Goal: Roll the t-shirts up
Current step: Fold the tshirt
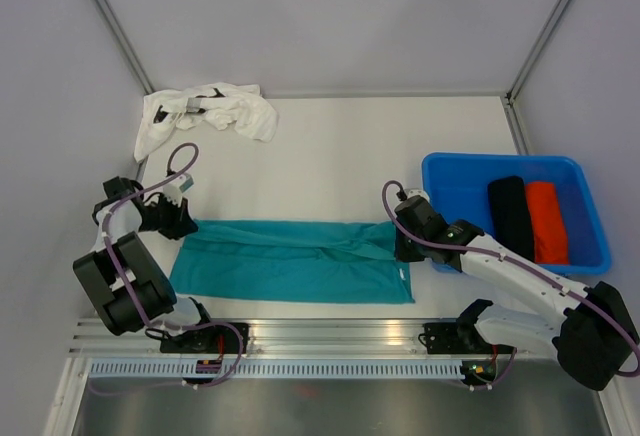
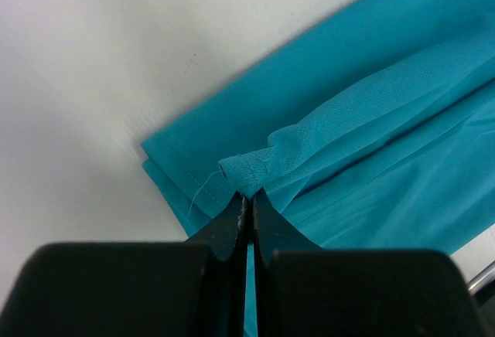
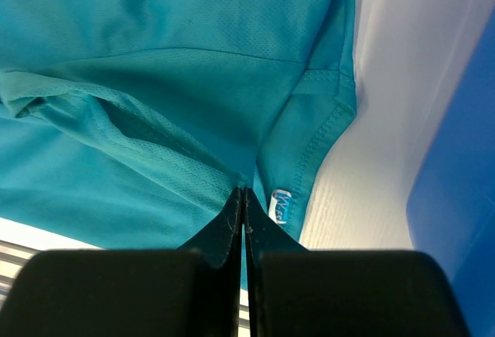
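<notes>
The teal t-shirt (image 1: 295, 260) lies folded into a long band across the near part of the table. My left gripper (image 1: 180, 221) is shut on its left end; in the left wrist view the gripper (image 2: 249, 194) pinches a fold of teal cloth (image 2: 363, 144). My right gripper (image 1: 408, 248) is shut on the shirt's right end; in the right wrist view the gripper (image 3: 243, 192) pinches the teal cloth (image 3: 155, 82) beside a small white label (image 3: 281, 205). The white t-shirt (image 1: 210, 113) lies crumpled at the far left corner.
A blue bin (image 1: 450, 181) stands at the right and holds a black roll (image 1: 511, 216) and an orange roll (image 1: 546, 221). The bin wall (image 3: 460, 198) is close to my right gripper. A metal rail (image 1: 320, 334) runs along the table's near edge.
</notes>
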Controlling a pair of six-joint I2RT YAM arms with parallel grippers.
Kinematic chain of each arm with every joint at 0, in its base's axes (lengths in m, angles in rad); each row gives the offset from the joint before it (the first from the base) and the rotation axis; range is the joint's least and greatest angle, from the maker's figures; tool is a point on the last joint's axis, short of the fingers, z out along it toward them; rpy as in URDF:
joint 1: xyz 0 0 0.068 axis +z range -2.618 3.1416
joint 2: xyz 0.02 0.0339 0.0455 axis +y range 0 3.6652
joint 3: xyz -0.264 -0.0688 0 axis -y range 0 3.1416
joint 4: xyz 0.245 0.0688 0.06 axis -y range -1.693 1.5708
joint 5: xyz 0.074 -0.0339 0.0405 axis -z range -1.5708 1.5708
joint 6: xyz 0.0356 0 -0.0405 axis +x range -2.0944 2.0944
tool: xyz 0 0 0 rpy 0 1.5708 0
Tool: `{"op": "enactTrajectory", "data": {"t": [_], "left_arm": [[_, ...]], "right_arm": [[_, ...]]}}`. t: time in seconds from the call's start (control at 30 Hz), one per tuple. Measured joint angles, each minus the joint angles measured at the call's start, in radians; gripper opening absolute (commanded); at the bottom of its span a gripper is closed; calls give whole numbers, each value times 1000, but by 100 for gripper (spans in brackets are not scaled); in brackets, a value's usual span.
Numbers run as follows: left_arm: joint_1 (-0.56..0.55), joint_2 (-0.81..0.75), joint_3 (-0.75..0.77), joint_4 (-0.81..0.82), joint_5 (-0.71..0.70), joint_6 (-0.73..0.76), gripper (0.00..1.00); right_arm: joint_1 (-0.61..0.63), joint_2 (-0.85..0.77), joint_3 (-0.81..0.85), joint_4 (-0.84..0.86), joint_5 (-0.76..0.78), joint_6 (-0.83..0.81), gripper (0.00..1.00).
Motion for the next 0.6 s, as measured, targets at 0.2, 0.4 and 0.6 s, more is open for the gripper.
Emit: {"op": "enactTrajectory", "data": {"t": [0.2, 0.4, 0.6], "left_arm": [[24, -8, -34, -26, -6, 44, 2], [35, -5, -39, -42, -19, 66, 2], [37, -11, -90, -51, -35, 122, 10]], "right_arm": [[1, -3, -36, -5, 6, 12, 0], [6, 9, -47, -4, 8, 25, 0], [6, 9, -75, 17, 3, 42, 0]]}}
